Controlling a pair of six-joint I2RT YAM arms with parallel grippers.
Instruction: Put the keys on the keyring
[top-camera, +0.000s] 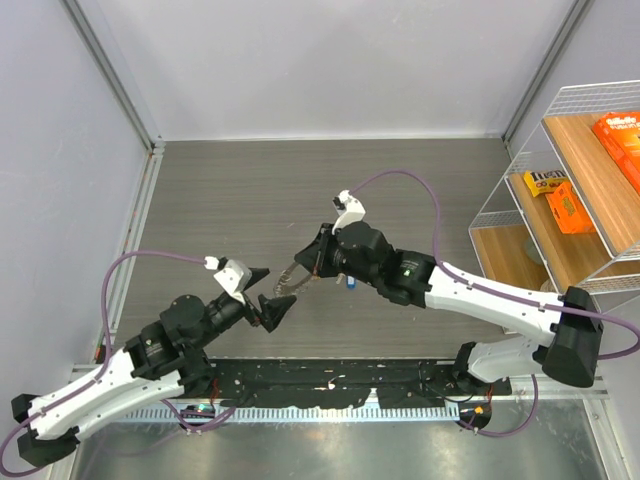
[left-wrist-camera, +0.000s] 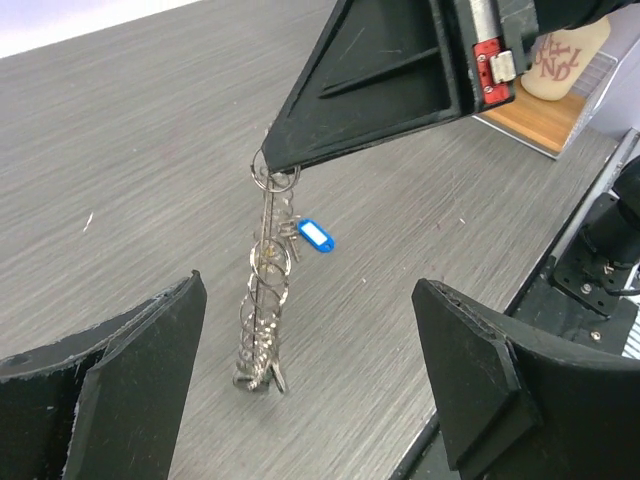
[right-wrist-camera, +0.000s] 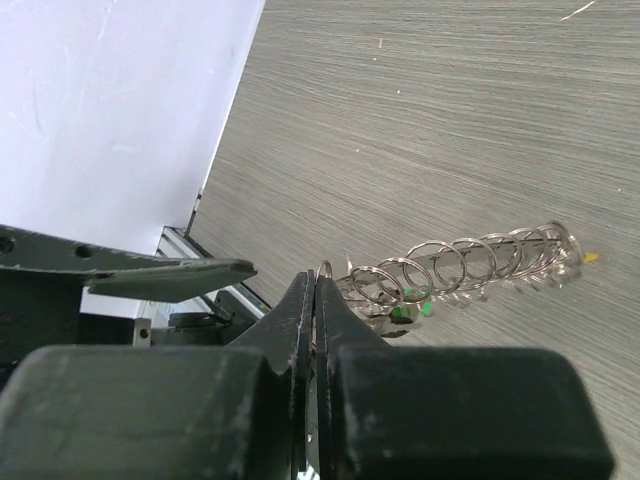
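My right gripper (top-camera: 305, 270) is shut on the rim of the keyring (top-camera: 288, 280) and holds it on edge, its low end hanging free in the air. In the right wrist view the gripper (right-wrist-camera: 318, 285) pinches the ring (right-wrist-camera: 470, 262); small silver rings fringe it. A green key (right-wrist-camera: 410, 303) sits by the ring and a yellow bit (right-wrist-camera: 592, 257) shows past its far end. In the left wrist view the keyring (left-wrist-camera: 265, 290) hangs from the right fingertip (left-wrist-camera: 300, 150), with a blue key (left-wrist-camera: 315, 237) behind it. My left gripper (top-camera: 266, 293) is open and empty, just left of the ring.
A wire shelf (top-camera: 520, 160) with wooden boards and orange boxes (top-camera: 568, 205) stands at the right. Grey walls close the left and back. A black perforated base strip (top-camera: 330, 375) runs along the near edge.
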